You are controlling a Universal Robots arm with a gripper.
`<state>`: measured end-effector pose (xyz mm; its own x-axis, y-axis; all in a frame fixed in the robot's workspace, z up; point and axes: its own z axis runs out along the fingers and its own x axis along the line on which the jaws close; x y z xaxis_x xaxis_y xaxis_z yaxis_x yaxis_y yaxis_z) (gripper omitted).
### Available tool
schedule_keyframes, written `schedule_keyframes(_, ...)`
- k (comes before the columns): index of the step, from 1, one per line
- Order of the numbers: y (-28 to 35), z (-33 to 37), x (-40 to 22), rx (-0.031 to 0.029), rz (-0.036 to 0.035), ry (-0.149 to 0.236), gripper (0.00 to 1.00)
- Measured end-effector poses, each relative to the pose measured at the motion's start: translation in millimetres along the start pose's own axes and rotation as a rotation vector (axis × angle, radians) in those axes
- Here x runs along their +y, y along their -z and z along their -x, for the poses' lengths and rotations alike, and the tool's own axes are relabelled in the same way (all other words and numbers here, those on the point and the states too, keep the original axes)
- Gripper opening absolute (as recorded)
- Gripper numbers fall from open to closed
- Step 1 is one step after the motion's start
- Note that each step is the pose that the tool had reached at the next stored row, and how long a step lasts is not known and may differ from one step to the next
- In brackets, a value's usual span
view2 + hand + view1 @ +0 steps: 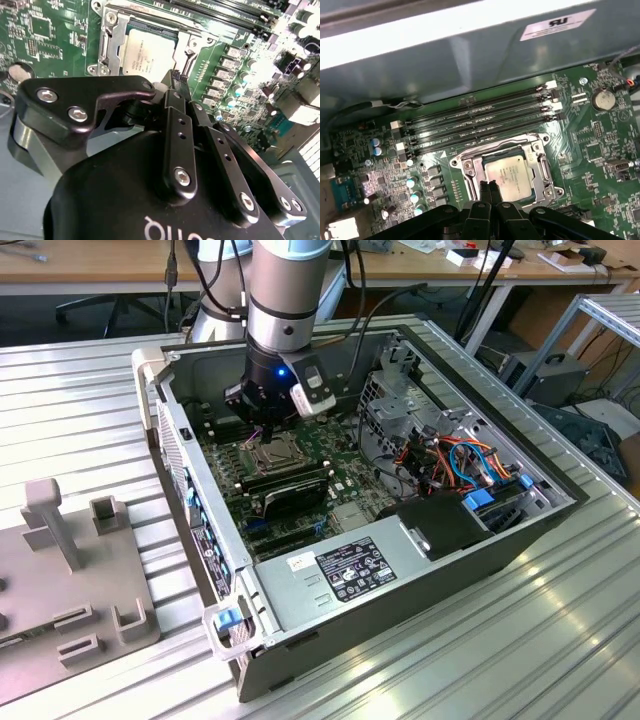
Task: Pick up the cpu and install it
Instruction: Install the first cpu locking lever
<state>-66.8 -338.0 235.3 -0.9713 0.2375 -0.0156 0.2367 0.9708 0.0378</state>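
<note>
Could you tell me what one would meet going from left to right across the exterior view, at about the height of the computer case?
Grey fixture block → computer case → hand above the cpu in its socket → orange and blue cables → ribbed metal table.

Gripper fingers cover cpu edge; socket corner hidden.

We see our single arm reaching straight down, its silver wrist vertical and a blue light glowing on it. Our black gripper points downward, its two slim fingers pressed together at the tips with nothing between them.
</note>
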Motion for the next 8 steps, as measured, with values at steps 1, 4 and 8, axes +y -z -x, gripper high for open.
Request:
schedule_keyframes(1,0.0,0.0,0.0,0.0004,0.0001,0.011,0.11)
schedule_keyframes(4,0.0,0.0,0.0,0.0016,0.0007,0.045,0.11)
schedule_keyframes(8,0.0,0.0,0.0,0.0034,0.0015,0.093,0.11)
